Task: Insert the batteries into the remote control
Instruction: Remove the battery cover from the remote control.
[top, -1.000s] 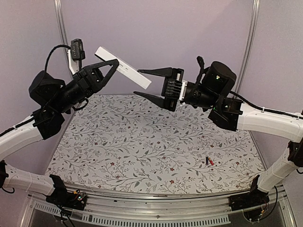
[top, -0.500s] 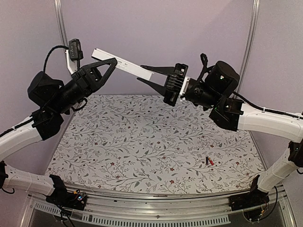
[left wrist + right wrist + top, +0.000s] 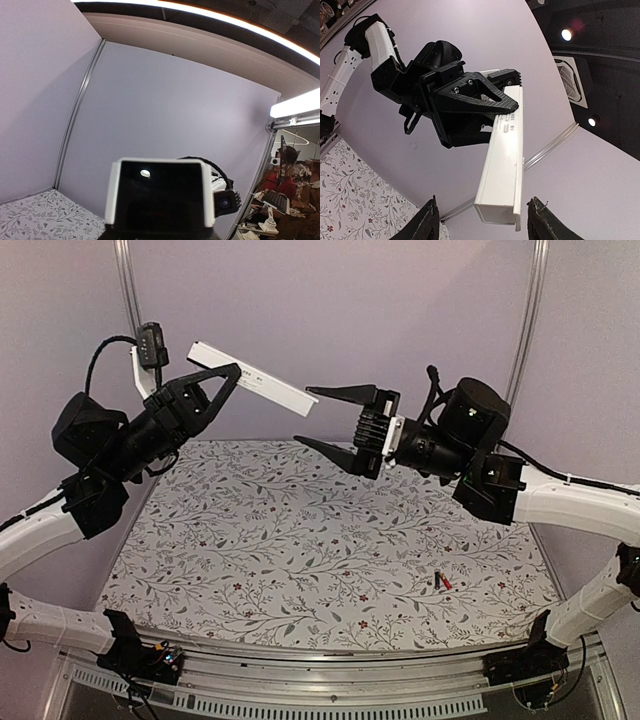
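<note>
The remote control (image 3: 255,379) is a long white bar held in the air above the table's far edge, sloping down to the right. My left gripper (image 3: 230,371) is shut on it near its upper end. Its free end points at my right gripper (image 3: 305,417), which is open, the fingertips apart from the bar. From the right wrist, the remote control (image 3: 504,160) hangs between the open fingers (image 3: 431,212) without touching them. The left wrist view shows the remote control (image 3: 160,192) end-on. Two batteries (image 3: 441,581), one red and one dark, lie together on the table at the near right.
A floral cloth covers the table (image 3: 300,540). Purple walls with metal posts (image 3: 530,330) close off the back and sides. The left wrist camera and its cable (image 3: 150,345) stick up beside the held bar.
My right gripper narrowed around the remote's free end, then opened wide again and drew back slightly to the right. The left gripper leveled the remote a little and kept its hold.
</note>
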